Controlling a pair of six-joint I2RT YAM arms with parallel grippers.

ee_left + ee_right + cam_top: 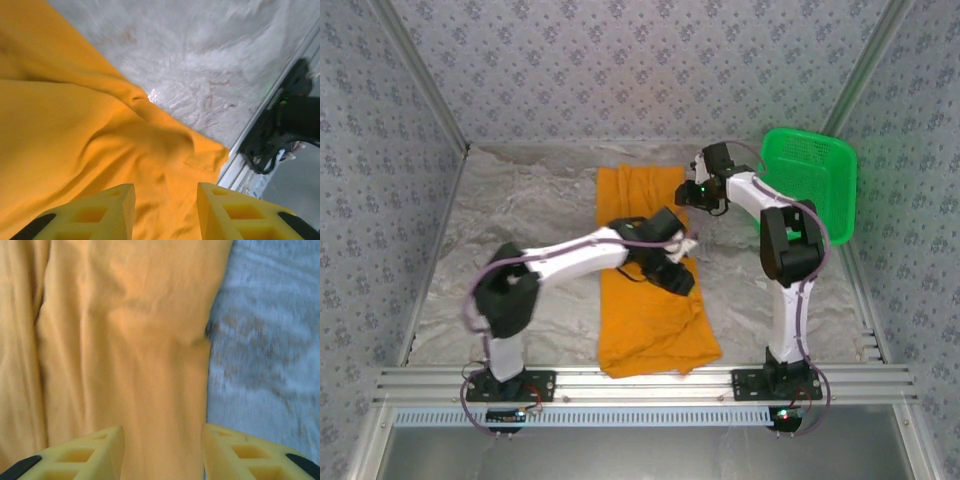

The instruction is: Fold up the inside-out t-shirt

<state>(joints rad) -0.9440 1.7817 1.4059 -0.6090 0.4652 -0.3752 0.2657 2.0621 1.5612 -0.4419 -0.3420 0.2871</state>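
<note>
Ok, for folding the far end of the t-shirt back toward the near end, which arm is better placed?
Probably right. The right gripper hangs open over the far right edge of the t-shirt, near that end. The left gripper is open over the middle, away from either end.

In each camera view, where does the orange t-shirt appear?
Top external: the t-shirt lies as a long strip at the centre of the table.
Left wrist: the t-shirt covers the left and lower part.
Right wrist: the t-shirt covers the left two thirds.
Shared landmark: the grey table beside its edge.
</note>
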